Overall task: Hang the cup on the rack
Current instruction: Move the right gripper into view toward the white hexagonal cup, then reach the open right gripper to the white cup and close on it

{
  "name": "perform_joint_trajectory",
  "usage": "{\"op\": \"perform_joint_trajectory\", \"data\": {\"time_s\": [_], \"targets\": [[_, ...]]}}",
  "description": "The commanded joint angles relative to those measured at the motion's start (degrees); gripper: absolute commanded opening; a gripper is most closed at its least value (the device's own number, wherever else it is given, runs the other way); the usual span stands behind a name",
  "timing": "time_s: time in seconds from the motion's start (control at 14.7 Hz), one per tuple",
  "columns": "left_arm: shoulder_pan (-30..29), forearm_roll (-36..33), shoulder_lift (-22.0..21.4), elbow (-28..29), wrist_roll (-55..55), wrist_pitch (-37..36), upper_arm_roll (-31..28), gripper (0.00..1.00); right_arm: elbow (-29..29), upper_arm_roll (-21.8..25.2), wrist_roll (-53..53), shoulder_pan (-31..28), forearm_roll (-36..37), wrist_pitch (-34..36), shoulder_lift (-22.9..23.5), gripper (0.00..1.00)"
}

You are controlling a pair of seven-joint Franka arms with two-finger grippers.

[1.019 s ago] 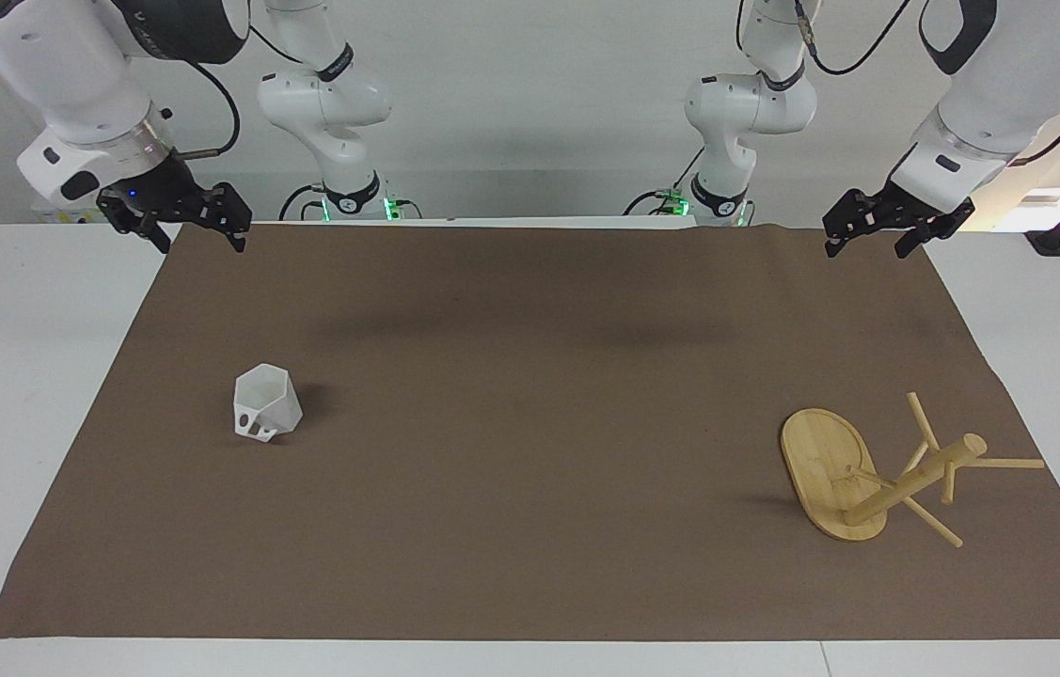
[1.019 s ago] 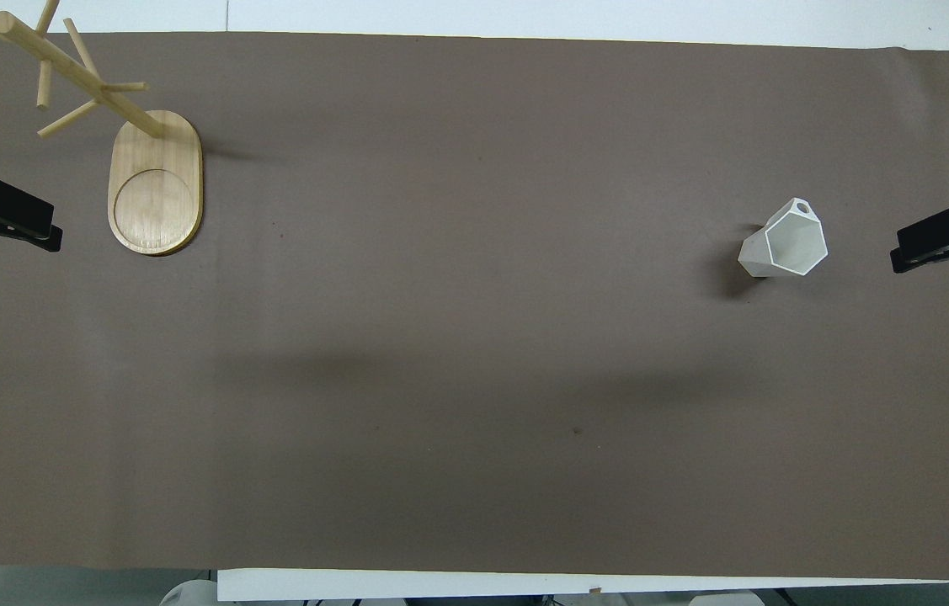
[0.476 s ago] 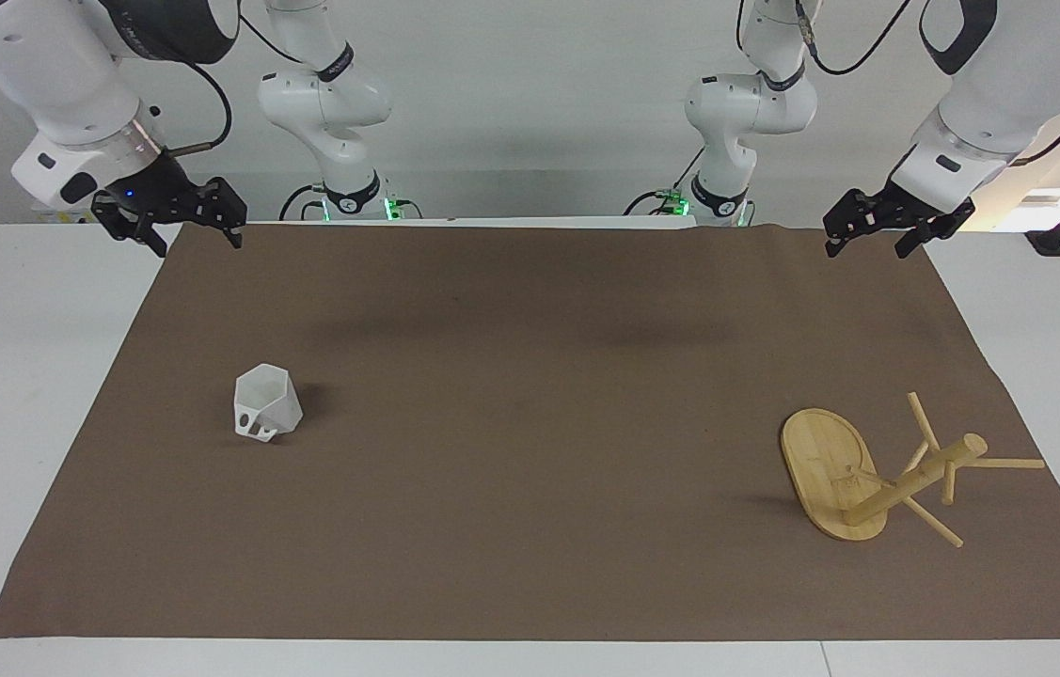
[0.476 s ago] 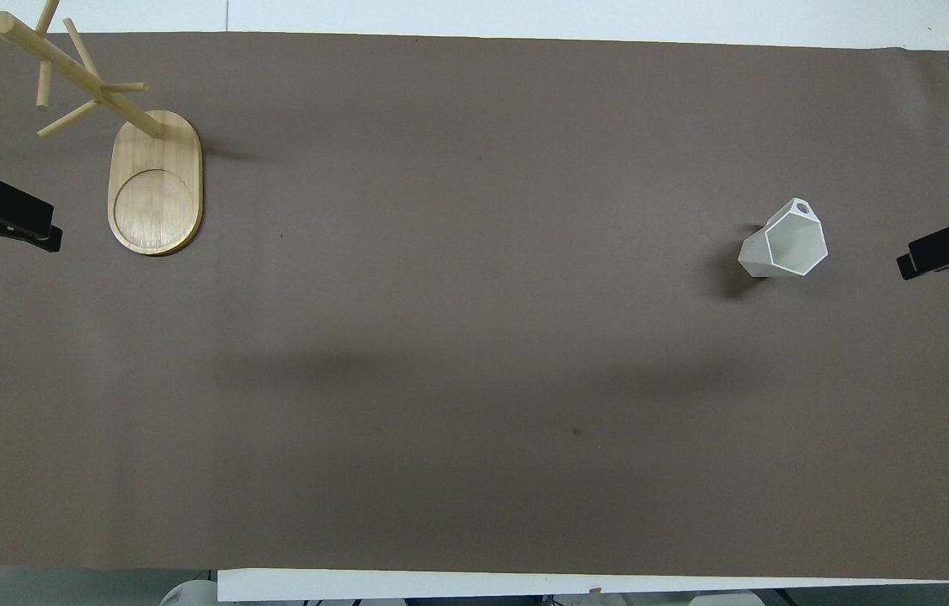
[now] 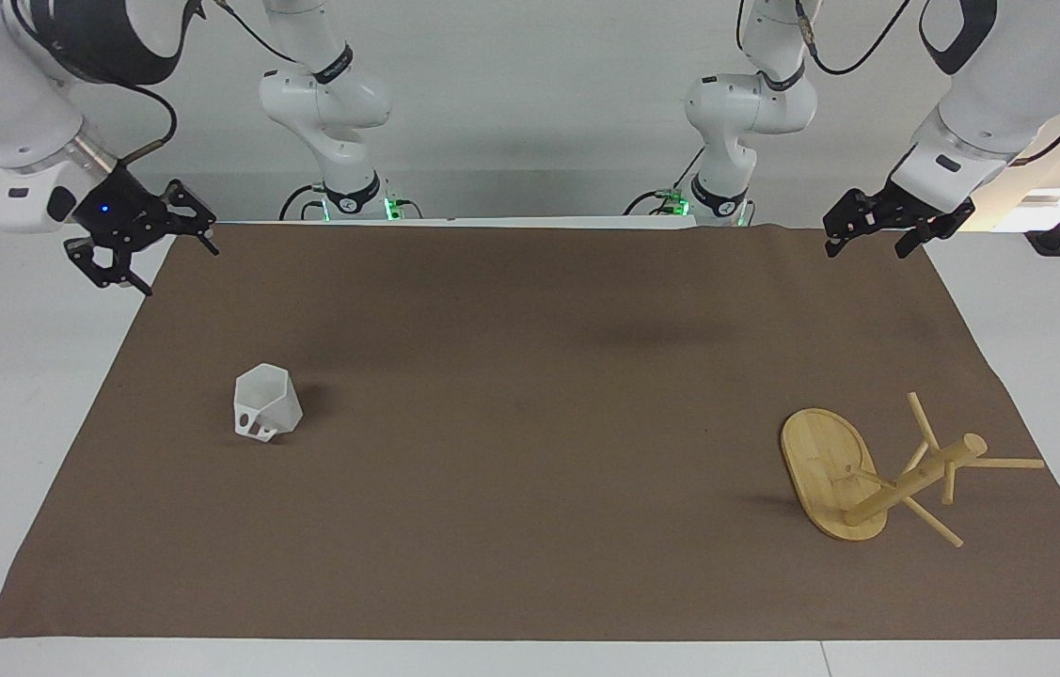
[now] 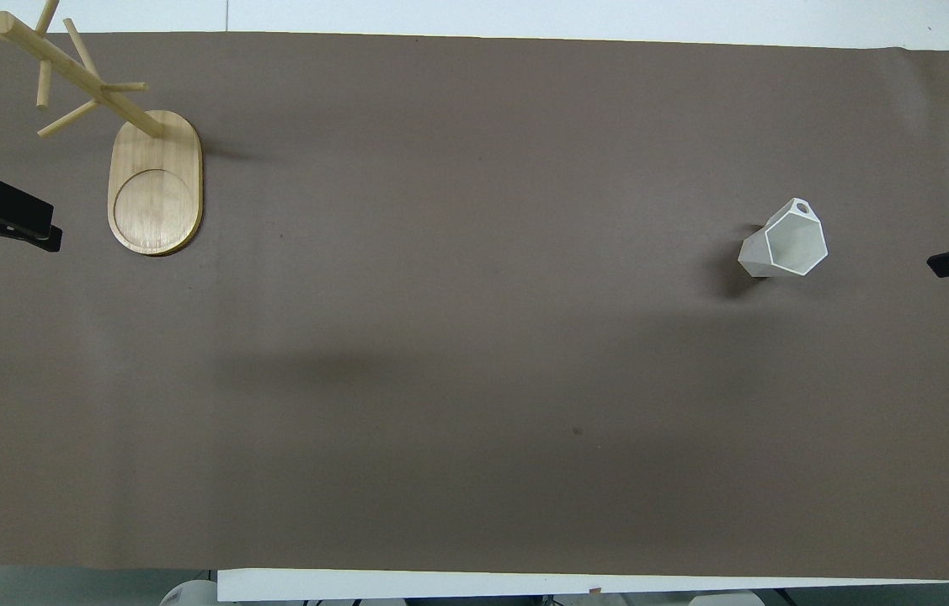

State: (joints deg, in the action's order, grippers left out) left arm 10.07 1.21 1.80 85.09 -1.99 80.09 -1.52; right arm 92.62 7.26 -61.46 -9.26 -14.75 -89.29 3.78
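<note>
Brown matting (image 5: 530, 423) covered the worktop (image 5: 22, 395), bare between the rack (image 5: 830, 484), upright toward the left arm's end, and the cup (image 5: 266, 414), standing toward the right arm's end. Both grippers hung over the mat's edges, right gripper (image 5: 149, 263) and left gripper (image 5: 868, 240), jaws spread wide, holding nothing.
</note>
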Motion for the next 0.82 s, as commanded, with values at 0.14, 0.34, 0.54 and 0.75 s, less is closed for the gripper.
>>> {"op": "perform_joint_trajectory", "data": {"time_s": [0.14,0.34,0.54,0.75], "targets": [[-0.14,-0.59,-1.45,1.39,0.40,-0.47,0.11,1.00,-0.15,-0.49,-24.27,-10.68,-15.28,-0.80,8.86,1.00],[-0.14,-0.59,-1.45,1.39,0.40,-0.47,0.11,1.00,0.81,-0.58,-38.24,-13.59,-24.08,-0.01,13.96,1.00],[-0.14,-0.59,-1.45,1.39,0.40,-0.47,0.11,1.00,2.38,-0.58,-50.83,-17.28,-33.58,3.33,19.94,1.00],[-0.14,-0.59,-1.45,1.39,0.40,-0.47,0.11,1.00,5.98,-0.66,-60.24,-19.65,-38.68,3.51,23.72,1.00]]}}
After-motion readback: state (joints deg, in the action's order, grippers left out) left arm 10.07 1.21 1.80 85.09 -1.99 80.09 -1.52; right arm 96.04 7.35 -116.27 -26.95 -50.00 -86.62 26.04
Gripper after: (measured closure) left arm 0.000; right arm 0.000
